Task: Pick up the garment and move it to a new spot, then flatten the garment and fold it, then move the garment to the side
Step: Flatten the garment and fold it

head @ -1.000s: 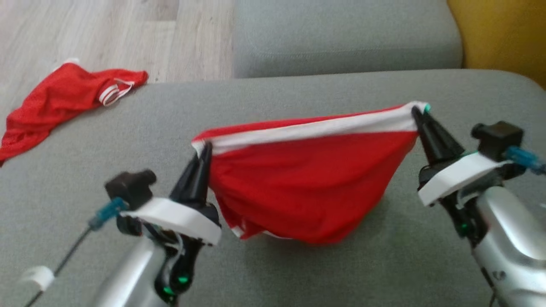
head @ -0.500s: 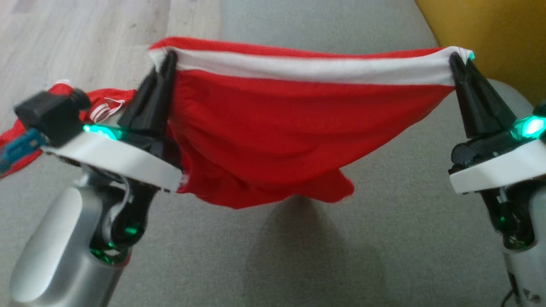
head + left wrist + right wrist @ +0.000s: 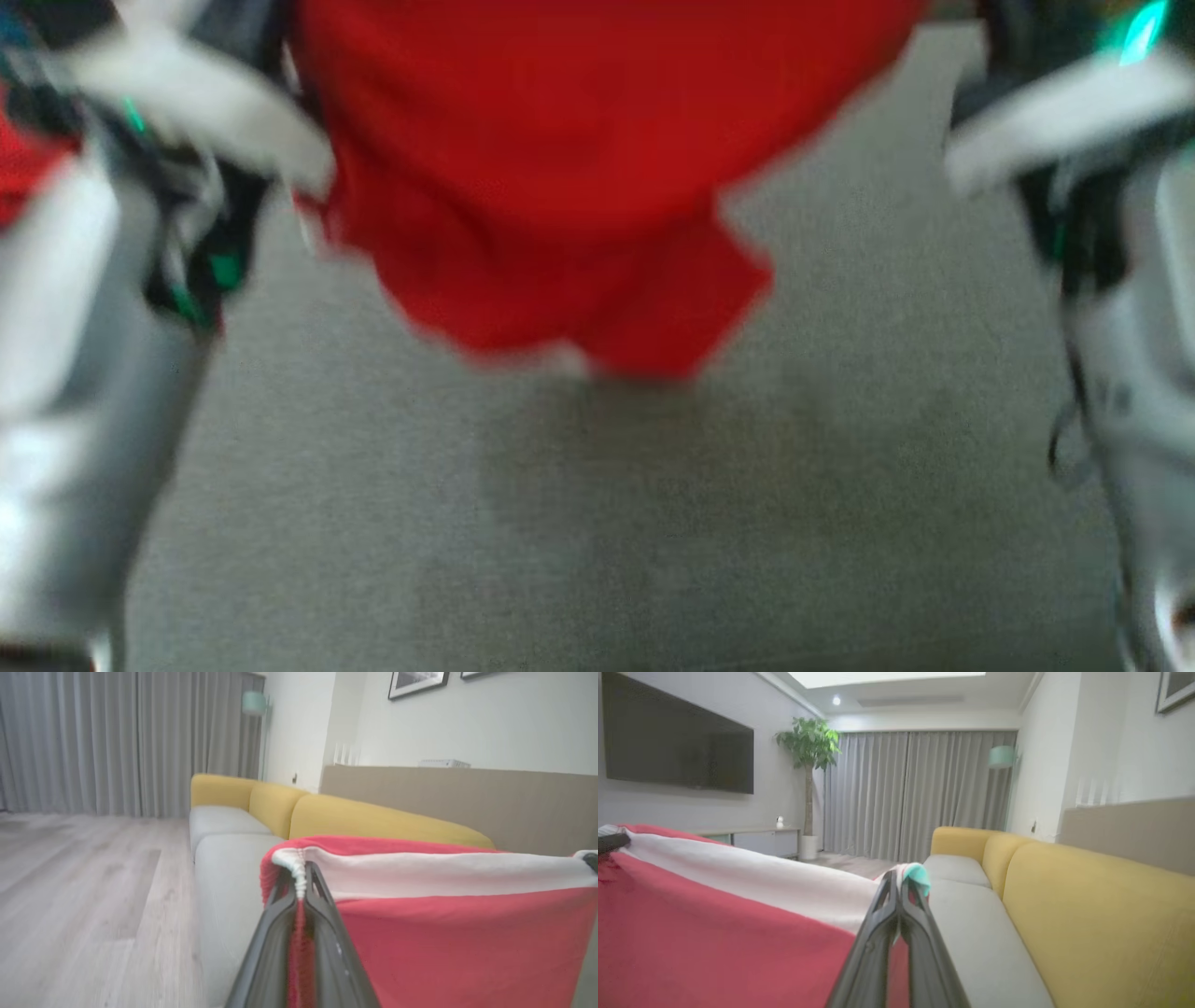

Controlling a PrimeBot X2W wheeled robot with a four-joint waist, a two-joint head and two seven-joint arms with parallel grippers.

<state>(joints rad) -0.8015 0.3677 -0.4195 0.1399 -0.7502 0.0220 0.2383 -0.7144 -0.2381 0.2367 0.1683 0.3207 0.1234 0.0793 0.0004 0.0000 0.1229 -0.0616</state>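
Observation:
The garment is red with a white band along its top edge, and it hangs in the air above the grey sofa seat. My left gripper is shut on the white band's left corner. The garment stretches away to the right in the left wrist view. My right gripper is shut on the band's other corner, where a small teal tag sticks out. The garment spreads to the left in the right wrist view. In the head view the picture is blurred and both forearms flank the hanging cloth.
Yellow backrest cushions run along the grey sofa seats. Wooden floor lies beside the sofa, with grey curtains beyond. A dark screen and a potted plant stand by the far wall.
Both grippers have lifted the garment off the sofa seat, so its lower hem now hangs free. The head view has shifted and blurred, and the grippers have risen out of its top.

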